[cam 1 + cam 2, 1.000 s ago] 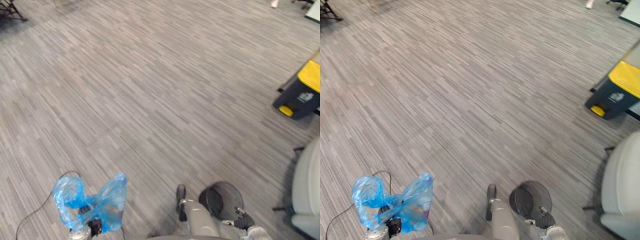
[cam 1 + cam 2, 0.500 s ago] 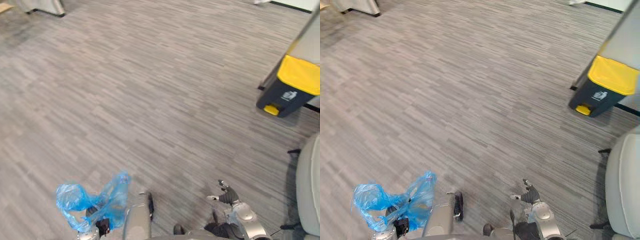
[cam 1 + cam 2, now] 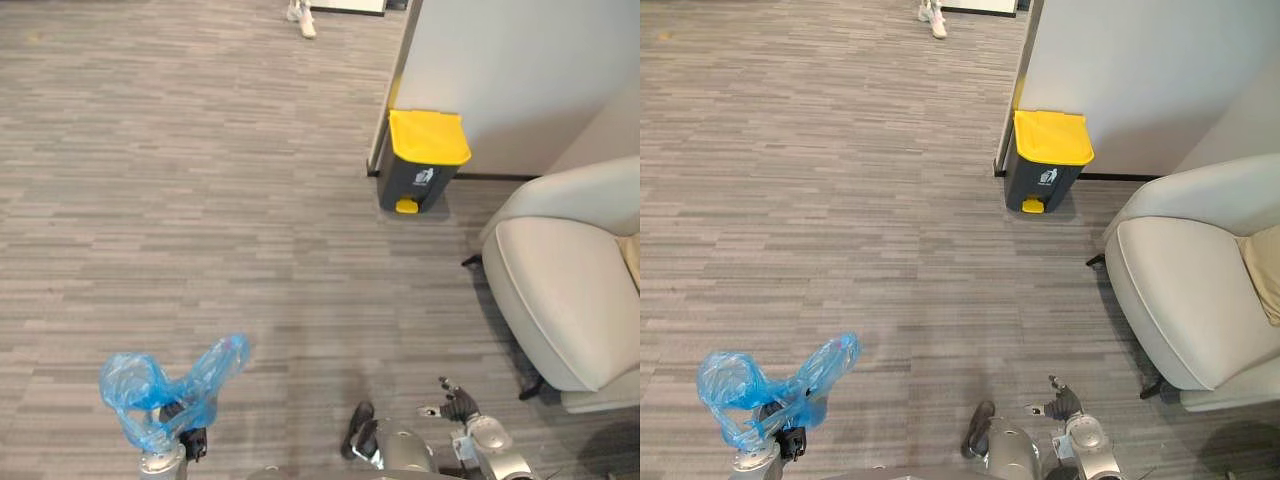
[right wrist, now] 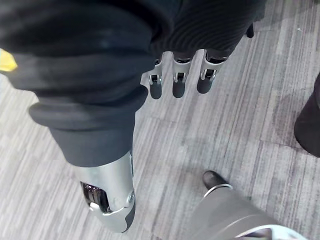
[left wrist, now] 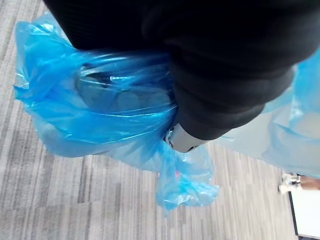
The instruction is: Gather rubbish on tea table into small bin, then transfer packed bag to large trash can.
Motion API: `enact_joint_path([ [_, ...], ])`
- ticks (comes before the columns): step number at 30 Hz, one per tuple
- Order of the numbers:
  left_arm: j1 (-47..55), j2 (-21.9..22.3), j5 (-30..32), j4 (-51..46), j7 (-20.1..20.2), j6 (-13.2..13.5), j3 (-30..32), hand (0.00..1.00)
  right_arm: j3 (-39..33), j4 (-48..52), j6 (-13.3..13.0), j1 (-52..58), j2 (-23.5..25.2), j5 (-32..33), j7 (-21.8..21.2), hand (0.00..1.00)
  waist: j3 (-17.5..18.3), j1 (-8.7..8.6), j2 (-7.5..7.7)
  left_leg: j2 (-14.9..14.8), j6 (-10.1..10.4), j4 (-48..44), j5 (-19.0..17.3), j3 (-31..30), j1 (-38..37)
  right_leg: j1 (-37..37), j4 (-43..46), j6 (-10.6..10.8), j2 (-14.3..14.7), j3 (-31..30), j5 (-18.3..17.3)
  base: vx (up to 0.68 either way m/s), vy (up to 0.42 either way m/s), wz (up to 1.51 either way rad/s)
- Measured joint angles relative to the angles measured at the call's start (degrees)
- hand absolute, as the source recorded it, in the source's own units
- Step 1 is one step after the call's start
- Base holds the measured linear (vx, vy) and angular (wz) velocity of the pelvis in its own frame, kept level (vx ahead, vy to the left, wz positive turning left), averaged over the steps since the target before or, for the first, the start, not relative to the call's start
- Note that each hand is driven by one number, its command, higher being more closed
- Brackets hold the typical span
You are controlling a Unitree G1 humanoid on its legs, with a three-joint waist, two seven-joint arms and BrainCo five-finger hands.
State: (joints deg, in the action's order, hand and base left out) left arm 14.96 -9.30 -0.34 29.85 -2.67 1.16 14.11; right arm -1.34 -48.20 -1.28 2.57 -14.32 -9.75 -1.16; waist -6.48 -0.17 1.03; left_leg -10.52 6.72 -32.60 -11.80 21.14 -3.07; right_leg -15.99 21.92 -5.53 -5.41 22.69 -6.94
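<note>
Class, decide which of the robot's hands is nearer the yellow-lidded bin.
Right. The right hand is nearly in line with the bin, on its near side. The left hand, gripping the bag, sits farther off to the robot's left.

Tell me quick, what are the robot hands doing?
Left robot hand: closed around the blue bag.
Right robot hand: open, holding nothing.

Blue bag [image 3: 768, 383] clutched in left hand [image 3: 780, 425]; right hand [image 3: 1065, 403] loose, empty; yellow-lidded bin [image 3: 1045, 165] against wall [image 3: 1140, 70]; armchair [image 3: 1200, 290] nearby.
</note>
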Motion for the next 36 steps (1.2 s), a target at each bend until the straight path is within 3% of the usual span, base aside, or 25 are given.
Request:
enact_joint_path([
  [1,1.0,1.1,0.0,0.1,0.1,0.0,-0.4,1.0,0.2,-0.2,0.1,-0.9,-0.7,0.0,0.2,0.0,-1.0,1.42,-1.99,-4.7,-5.2,-14.1,5.8,-1.2,5.3,3.3,-2.4,-2.2,3.7,-2.1,-0.8,0.46,-0.147,-1.08],
  [2,1.8,1.5,0.0,0.2,0.1,0.0,-0.7,1.0,0.5,-0.5,0.0,-1.4,-0.8,0.0,0.3,0.0,-1.0,1.89,-2.5,-6.1,-7.0,-19.3,10.0,-2.3,7.3,4.5,-3.1,-2.7,5.3,-3.5,-1.2,0.46,-0.064,-1.4],
  [4,2.5,2.4,-0.1,1.6,0.3,-0.1,-1.3,1.0,1.5,-0.8,0.2,-2.9,-0.2,0.0,1.4,0.0,-1.9,3.7,-1.98,-4.6,-6.9,-29.3,4.9,-6.5,14.0,8.7,-4.8,-3.7,7.1,-8.5,-3.3,0.54,-0.039,-1.26],
  [5,2.3,2.4,-0.1,1.9,0.6,-0.1,-1.3,1.0,2.3,-1.7,0.2,-3.3,0.2,0.0,1.5,0.0,-2.4,4.41,-0.21,-1.9,-6.8,-28.0,2.3,-7.3,17.8,11.0,-6.7,-3.6,6.9,-11.1,-3.7,0.48,-0.025,-1.02],
  [7,2.3,2.4,-0.1,1.7,1.2,-0.1,-1.3,1.0,2.5,-1.8,0.3,-3.7,0.3,0.0,1.6,0.0,-2.8,5.08,0.45,1.7,-6.5,-20.6,0.4,-8.1,23.6,15.2,-10.9,-3.2,7.0,-13.8,-3.8,0.53,0.028,-0.89],
  [9,2.4,2.5,-0.1,0.5,1.5,-0.1,-1.2,1.0,2.4,-1.8,0.4,-4.1,-0.3,0.1,2.1,0.0,-2.9,6.24,0.17,4.7,-5.1,-4.2,0.8,-10.2,27.5,19.3,-14.4,-1.6,7.3,-17.0,-3.9,0.65,0.109,-0.87],
  [10,2.3,2.8,-0.1,-0.2,1.5,-0.2,-0.8,1.0,1.8,-1.7,0.6,-4.3,-0.7,0.1,2.1,0.0,-2.8,7.3,-0.55,5.7,-2.5,7.1,2.9,-11.8,27.7,21.2,-16.3,0.5,7.6,-19.2,-4.5,0.47,0.134,-0.83],
  [11,2.2,3.1,-0.1,-0.4,1.5,-0.4,-0.4,1.0,1.7,-1.7,0.7,-4.4,-1.1,0.1,2.1,0.0,-2.5,7.76,-1.22,5.5,-2.3,11.0,3.8,-12.3,27.8,22.0,-16.7,1.4,7.9,-20.1,-5.1,0.63,0.234,-1.07],
  [12,2.3,3.6,-0.1,-0.5,1.5,-0.8,0.8,1.0,1.7,-1.4,1.2,-4.3,-1.3,0.1,2.1,0.0,-1.9,8.26,-2.01,5.2,-6.1,9.7,8.2,-13.0,28.2,23.7,-16.2,3.3,8.0,-22.6,-7.3,0.67,0.291,-0.98],
  [13,2.1,4.0,0.0,-0.5,1.4,-1.0,1.9,1.0,1.7,-0.2,1.7,-4.3,-0.3,0.1,2.0,0.0,-1.0,8.74,-0.88,5.9,-8.9,7.0,5.8,-10.6,27.9,22.5,-10.8,5.9,6.1,-23.6,-9.5,0.71,0.293,-0.89],
  [15,1.6,4.9,0.0,-1.7,1.5,-0.9,1.3,1.0,1.7,1.2,1.6,-4.3,0.5,0.0,2.0,0.0,-0.8,8.55,-0.66,6.2,-10.6,6.5,2.7,-8.2,25.5,16.6,3.2,9.6,4.1,-24.3,-9.6,0.68,0.287,-0.58],
  [16,1.4,5.0,0.0,-2.0,1.7,-0.9,1.1,1.0,1.8,1.7,1.5,-4.5,1.3,0.0,1.9,0.0,-0.8,7.5,-0.68,7.5,-11.5,6.7,0.2,-7.8,22.1,11.6,17.9,14.9,2.6,-24.1,-6.0,0.76,0.334,-0.2],
  [17,1.2,4.7,0.0,-2.4,1.6,-0.9,1.1,1.0,1.8,1.8,1.3,-4.4,1.6,-0.1,1.9,0.0,-1.0,6.38,-0.62,9.0,-12.0,7.1,-1.6,-7.5,17.6,7.7,30.1,15.8,0.6,-24.0,-3.5,0.61,0.253,-0.03],
  [20,0.9,4.4,-0.1,-3.0,1.2,-0.6,1.3,1.0,2.0,2.6,0.8,-3.3,1.7,-0.2,2.0,0.0,-1.1,5.31,-1.98,10.1,-12.0,12.2,-2.8,-7.9,7.4,1.3,36.4,10.4,-1.8,-19.5,-5.7,0.55,0.175,0.08],
  [24,-1.3,4.0,-0.1,-4.6,1.1,0.0,2.1,1.0,1.3,3.1,0.3,-2.6,1.8,-1.3,2.0,0.0,-2.1,3.69,-1.78,10.7,-11.5,19.7,-3.1,-11.0,-0.4,-6.1,18.6,10.0,-0.8,-15.1,-5.9,0.47,0.048,0.45],
  [26,-1.6,3.9,-0.1,-4.8,1.1,0.0,2.7,1.0,1.1,2.9,0.8,-1.6,1.9,-1.5,1.9,0.0,-2.2,3.53,-0.75,11.5,-9.7,20.8,-4.1,-13.0,-3.2,-5.7,4.0,10.2,1.2,-17.4,-1.5,0.43,-0.046,0.53],
  [27,-1.4,3.7,0.0,-5.0,1.1,0.0,3.7,1.0,0.8,2.8,1.8,-0.7,2.2,-1.6,1.9,0.0,-2.1,3.03,0.5,12.5,-8.0,20.4,-5.3,-14.9,-4.4,-5.4,-1.5,8.2,1.5,-19.9,3.7,0.49,-0.137,0.98],
  [28,-1.6,4.7,0.0,-4.8,0.9,-0.3,4.6,1.0,0.0,2.1,2.1,-0.1,1.9,-1.6,1.8,0.0,-1.5,2.41,0.66,12.2,-6.7,19.0,-6.6,-17.6,-5.8,-5.3,1.3,7.8,1.5,-20.3,5.8,0.61,-0.179,0.94],
  [29,-1.3,5.0,0.0,-5.1,0.9,-0.3,4.4,1.0,-0.6,2.2,2.4,-0.1,2.0,-1.6,1.8,0.0,-1.3,2.44,0.21,11.5,-6.6,17.1,-6.6,-18.0,-5.4,-5.1,2.2,7.2,1.5,-19.1,4.8,0.63,-0.209,0.72],
  [30,-1.0,5.6,0.0,-5.8,0.9,-0.3,4.3,1.0,-0.7,3.1,2.3,0.3,2.0,-1.6,1.9,0.0,-1.3,2.67,0.03,10.4,-6.0,8.7,-6.2,-17.8,-1.5,-4.1,2.2,6.8,1.4,-17.9,2.5,0.62,-0.193,0.39],
  [31,-1.0,6.9,0.0,-6.1,0.9,-0.3,4.3,1.0,-0.8,4.5,2.2,0.1,1.9,-1.6,2.0,0.0,-1.5,2.77,-1.17,8.1,-3.5,-4.0,-4.4,-16.6,4.5,-2.3,1.3,6.1,2.2,-16.6,1.0,0.49,-0.16,0.37],
  [32,-1.0,7.5,0.0,-6.1,0.9,-0.4,4.2,1.0,-0.8,5.1,2.1,0.0,1.9,-1.6,2.1,0.0,-1.7,2.82,-1.97,6.4,-3.1,-11.2,-1.9,-15.8,7.7,-0.7,0.3,5.7,2.9,-16.1,0.4,0.47,-0.129,0.24],
  [33,-0.9,8.5,0.0,-6.0,1.0,-0.7,3.9,1.0,-0.6,5.4,2.1,-0.6,2.5,-1.5,2.2,0.0,-1.9,4.0,-2.44,2.9,-3.9,-21.2,-0.9,-14.0,12.6,2.6,-1.5,4.9,4.1,-15.9,-0.6,0.45,-0.09,0.09],
  [34,-0.7,8.6,0.0,-6.0,1.1,-0.9,2.8,1.0,-0.7,5.8,2.1,-0.1,3.4,-1.4,2.3,0.0,-2.2,4.51,-1.99,1.2,-5.8,-24.9,-2.1,-12.2,15.5,6.2,-3.4,4.5,4.3,-15.9,-1.4,0.45,-0.076,0.02],
  [36,-0.2,8.6,0.0,-6.0,1.3,-0.9,1.3,1.0,-0.7,7.1,2.0,-0.3,4.2,-1.4,2.4,0.0,-2.6,5.84,-1.31,1.0,-6.5,-23.4,-3.3,-10.4,18.6,10.8,-6.7,4.5,3.7,-15.9,-1.8,0.34,-0.023,0.02],
])
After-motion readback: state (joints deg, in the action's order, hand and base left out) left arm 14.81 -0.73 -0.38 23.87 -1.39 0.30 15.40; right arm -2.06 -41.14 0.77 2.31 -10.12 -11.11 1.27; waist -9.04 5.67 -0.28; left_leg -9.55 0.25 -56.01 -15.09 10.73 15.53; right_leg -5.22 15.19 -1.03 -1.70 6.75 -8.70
